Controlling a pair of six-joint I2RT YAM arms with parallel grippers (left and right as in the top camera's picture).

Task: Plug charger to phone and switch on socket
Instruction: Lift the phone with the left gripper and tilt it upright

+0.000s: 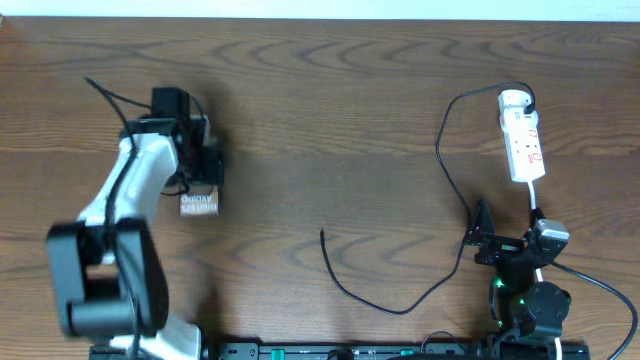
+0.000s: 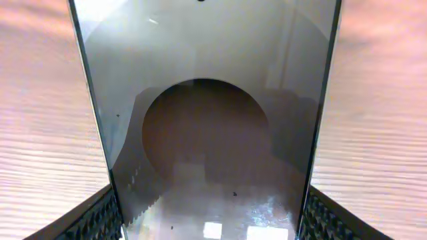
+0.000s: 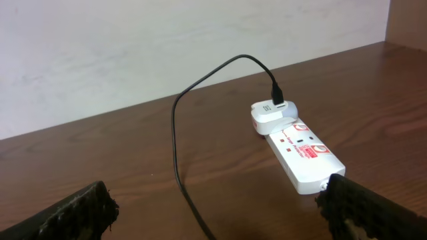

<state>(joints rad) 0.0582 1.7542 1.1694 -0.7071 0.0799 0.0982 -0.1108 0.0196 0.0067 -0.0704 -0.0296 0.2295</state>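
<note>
My left gripper [image 1: 199, 188] is shut on the phone [image 1: 199, 206], whose lettered end sticks out below the fingers. In the left wrist view the glossy phone [image 2: 207, 133] fills the gap, and both pads [image 2: 100, 217] press its long edges. The charger cable [image 1: 400, 308] runs from the white adapter [image 1: 514, 99] in a loop across the table, and its black tip [image 1: 322, 233] lies loose at the centre. The socket [image 1: 525, 145] lies at the right with the adapter [image 3: 270, 115] plugged in. My right gripper [image 1: 512, 238] is open just before the socket [image 3: 303, 157], the cable [image 3: 179, 160] lying on the table below.
The socket's white cord [image 1: 537, 205] runs down toward the right arm's base [image 1: 530, 310]. A pale wall [image 3: 133, 47] stands behind the table's far edge. The wooden table [image 1: 330, 120] stretches between the two arms.
</note>
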